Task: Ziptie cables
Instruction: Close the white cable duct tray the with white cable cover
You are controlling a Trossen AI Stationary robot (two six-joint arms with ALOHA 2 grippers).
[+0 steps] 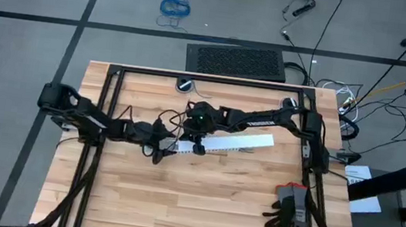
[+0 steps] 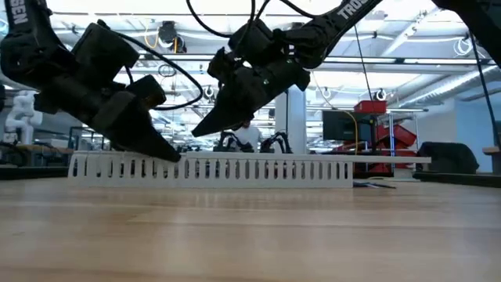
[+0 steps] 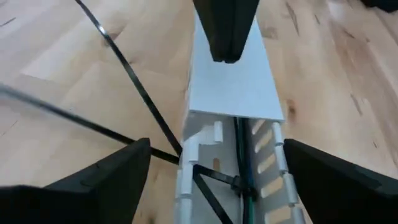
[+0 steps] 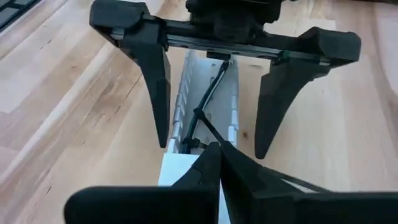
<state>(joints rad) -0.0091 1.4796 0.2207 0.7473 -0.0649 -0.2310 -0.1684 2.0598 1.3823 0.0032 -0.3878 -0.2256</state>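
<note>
A white slotted duct point(image 1: 238, 143) lies across the table's middle. Its far part carries a white cover point(image 3: 233, 87). In its open end lie the cables point(image 3: 239, 155), dark and greenish wires. Two zipties point(image 3: 134, 81) point(image 3: 74, 121), thin dark strips, run out of that end across the wood. My left gripper point(image 3: 217, 146) is open, one finger on each side of the duct's open end, apart from it. My right gripper point(image 4: 219, 146) is shut and points down at the cover. In the low view its tip point(image 2: 196, 133) shows slightly above the duct's top. My right gripper comes at the duct's white cover point(image 3: 227, 74) from above with shut fingers, slanting down. Whether its tip touches the cover, I cannot tell. A ziptie point(image 4: 208, 127) passes under the fingers, and they hide it there.
Black gloves point(image 1: 291, 213) lie near the table's front right corner. The arms' dark frame rails point(image 1: 106, 109) point(image 1: 310, 142) run along both sides. A black mat point(image 1: 236, 61) and a blue coiled cord point(image 1: 175, 5) lie on the floor beyond the far edge.
</note>
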